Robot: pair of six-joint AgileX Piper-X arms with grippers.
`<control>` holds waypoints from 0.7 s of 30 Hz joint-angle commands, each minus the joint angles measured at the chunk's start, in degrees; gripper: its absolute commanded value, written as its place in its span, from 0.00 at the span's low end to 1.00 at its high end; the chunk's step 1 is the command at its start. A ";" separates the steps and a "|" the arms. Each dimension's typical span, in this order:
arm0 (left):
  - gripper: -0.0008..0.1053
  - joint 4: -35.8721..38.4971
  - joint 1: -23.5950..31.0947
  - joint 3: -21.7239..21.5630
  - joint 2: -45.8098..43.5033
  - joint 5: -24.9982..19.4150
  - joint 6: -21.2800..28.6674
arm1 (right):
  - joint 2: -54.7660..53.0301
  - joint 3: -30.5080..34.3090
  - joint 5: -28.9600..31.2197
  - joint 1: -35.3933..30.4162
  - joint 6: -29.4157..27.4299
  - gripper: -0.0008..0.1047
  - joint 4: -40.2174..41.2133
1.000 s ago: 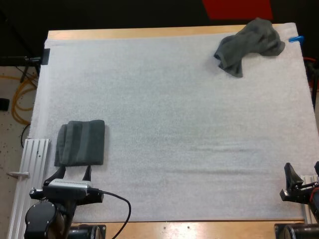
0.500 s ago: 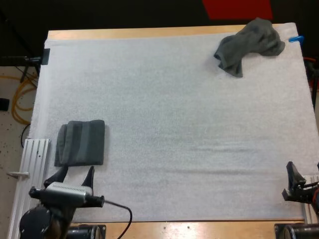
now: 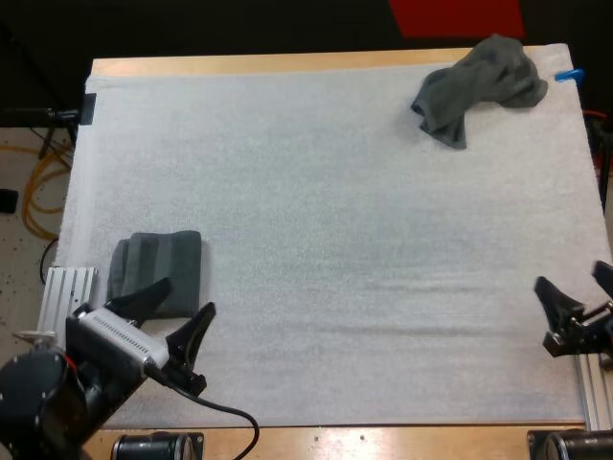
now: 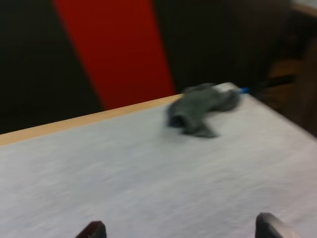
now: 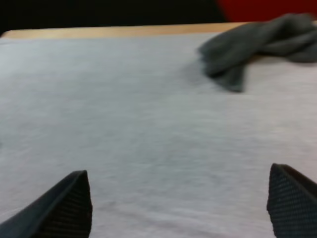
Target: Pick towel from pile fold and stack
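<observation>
The left gripper [image 3: 182, 305] is hovering with fingers spread at the near edge of the folded towel [image 3: 153, 268], while the right gripper [image 3: 572, 284], likewise spread empty, is facing the crumpled towel [image 3: 479, 86] lying well ahead on the white mat [image 3: 335, 240].

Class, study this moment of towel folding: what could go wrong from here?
1. The crumpled towel lies at the far right corner of the mat, by the table edge; a grab might push it off.
2. The left gripper, open, hangs at the near edge of the folded towel; if it dips down low, a finger might snag and unfold it.
</observation>
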 commanded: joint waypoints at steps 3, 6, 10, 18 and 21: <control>0.57 -0.44 -0.04 -1.76 3.10 5.86 -0.32 | 5.60 -2.80 -6.80 -0.20 -0.92 0.68 0.09; 0.57 -0.57 -0.04 -1.97 4.00 5.86 -0.30 | 10.69 -4.38 -8.40 -0.15 -0.90 0.68 -2.00; 0.57 -0.57 -0.04 -1.97 3.99 5.86 -0.21 | 18.75 -6.76 -7.23 1.44 1.43 0.68 -9.20; 0.57 -0.57 -0.04 -1.97 3.99 5.86 -0.21 | 40.71 -15.14 9.48 8.23 10.10 0.68 -19.55; 0.57 -0.55 -0.04 -1.97 3.99 5.86 -0.21 | 48.52 -19.18 13.66 9.02 14.94 0.68 -21.79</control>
